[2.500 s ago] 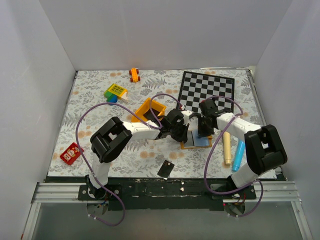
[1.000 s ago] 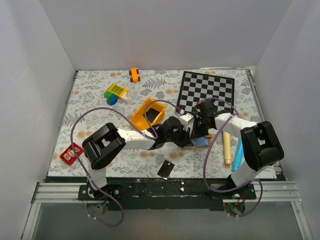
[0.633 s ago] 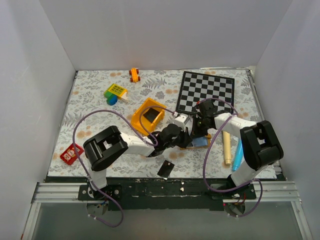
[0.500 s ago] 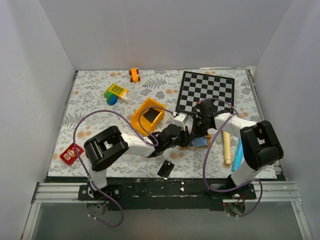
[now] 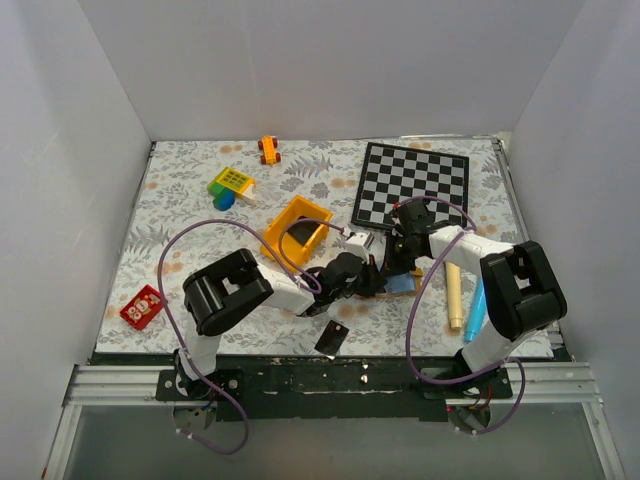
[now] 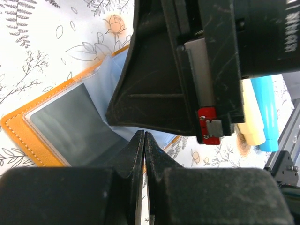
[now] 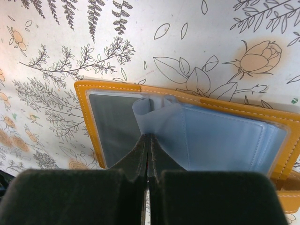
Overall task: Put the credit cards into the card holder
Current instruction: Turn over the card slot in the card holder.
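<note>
The card holder (image 5: pixel 402 286) lies open on the table, tan-orange outside with pale blue-grey clear sleeves inside (image 7: pixel 220 140). My right gripper (image 7: pixel 149 137) is shut, pinching a curled blue sleeve of it; from above this gripper (image 5: pixel 400 262) stands over the holder's far side. My left gripper (image 6: pixel 144 134) is shut, its tips against the blue sleeve under the right gripper's body, next to the orange rim (image 6: pixel 28 136); nothing shows between its jaws. From above the left gripper (image 5: pixel 374 281) sits at the holder's left. One black credit card (image 5: pixel 332 338) lies flat near the front edge.
A yellow bin (image 5: pixel 283 222) stands behind the left arm with something dark and flat inside. The chequered board (image 5: pixel 412 183) lies behind. A cream stick (image 5: pixel 454 296) and a blue marker (image 5: pixel 478 308) lie to the right. A red toy (image 5: pixel 142 306), a green-yellow block (image 5: pixel 231 183) and an orange car (image 5: pixel 268 149) lie to the left.
My left gripper has moved only a little at the holder's left side and stayed shut. My right gripper stays on the holder. The loose card has not moved.
</note>
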`<state>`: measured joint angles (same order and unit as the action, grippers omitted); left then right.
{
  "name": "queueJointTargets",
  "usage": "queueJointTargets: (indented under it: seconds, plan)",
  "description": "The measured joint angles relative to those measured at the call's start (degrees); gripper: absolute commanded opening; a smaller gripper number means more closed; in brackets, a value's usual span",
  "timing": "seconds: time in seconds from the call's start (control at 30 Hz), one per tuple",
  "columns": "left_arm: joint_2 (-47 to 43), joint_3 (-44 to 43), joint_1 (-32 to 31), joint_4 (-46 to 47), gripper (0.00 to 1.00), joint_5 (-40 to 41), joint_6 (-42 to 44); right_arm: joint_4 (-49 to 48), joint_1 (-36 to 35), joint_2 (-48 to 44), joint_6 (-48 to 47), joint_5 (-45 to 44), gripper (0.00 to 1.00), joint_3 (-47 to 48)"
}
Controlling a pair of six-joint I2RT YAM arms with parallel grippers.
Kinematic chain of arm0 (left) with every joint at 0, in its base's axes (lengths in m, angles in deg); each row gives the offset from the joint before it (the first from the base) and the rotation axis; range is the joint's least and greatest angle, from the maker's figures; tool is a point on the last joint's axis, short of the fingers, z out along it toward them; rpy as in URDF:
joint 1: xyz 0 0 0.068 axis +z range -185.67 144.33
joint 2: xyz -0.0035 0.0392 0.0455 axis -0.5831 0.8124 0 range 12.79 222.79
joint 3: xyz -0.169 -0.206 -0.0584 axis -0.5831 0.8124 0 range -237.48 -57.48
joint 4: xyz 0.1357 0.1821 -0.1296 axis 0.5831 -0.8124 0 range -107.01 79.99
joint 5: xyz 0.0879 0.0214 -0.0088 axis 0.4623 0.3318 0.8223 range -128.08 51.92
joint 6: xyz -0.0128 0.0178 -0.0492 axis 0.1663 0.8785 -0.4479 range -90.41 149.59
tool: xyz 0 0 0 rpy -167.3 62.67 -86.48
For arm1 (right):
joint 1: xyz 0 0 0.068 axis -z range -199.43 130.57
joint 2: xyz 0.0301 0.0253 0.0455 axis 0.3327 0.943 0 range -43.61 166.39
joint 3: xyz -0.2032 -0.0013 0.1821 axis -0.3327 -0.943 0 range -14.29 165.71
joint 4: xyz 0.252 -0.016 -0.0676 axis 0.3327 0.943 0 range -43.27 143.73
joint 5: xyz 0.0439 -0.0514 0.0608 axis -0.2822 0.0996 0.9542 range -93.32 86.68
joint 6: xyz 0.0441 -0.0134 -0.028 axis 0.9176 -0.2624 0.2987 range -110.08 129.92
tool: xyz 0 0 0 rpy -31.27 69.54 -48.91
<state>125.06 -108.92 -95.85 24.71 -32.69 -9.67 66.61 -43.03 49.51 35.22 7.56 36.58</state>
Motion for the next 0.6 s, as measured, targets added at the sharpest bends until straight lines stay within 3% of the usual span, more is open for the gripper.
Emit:
queueJointTargets:
  seconds: [0.3,0.6]
  plan:
    - [0.92,-0.72,0.00,1.40,0.00,-0.68,-1.31,-0.04,0.28,0.26,0.00,0.48,0.01,0.02]
    - [4.02,-4.90,0.00,-3.98,0.00,-0.74,-1.57,0.39,0.28,0.26,-0.11,-0.22,0.01,0.33]
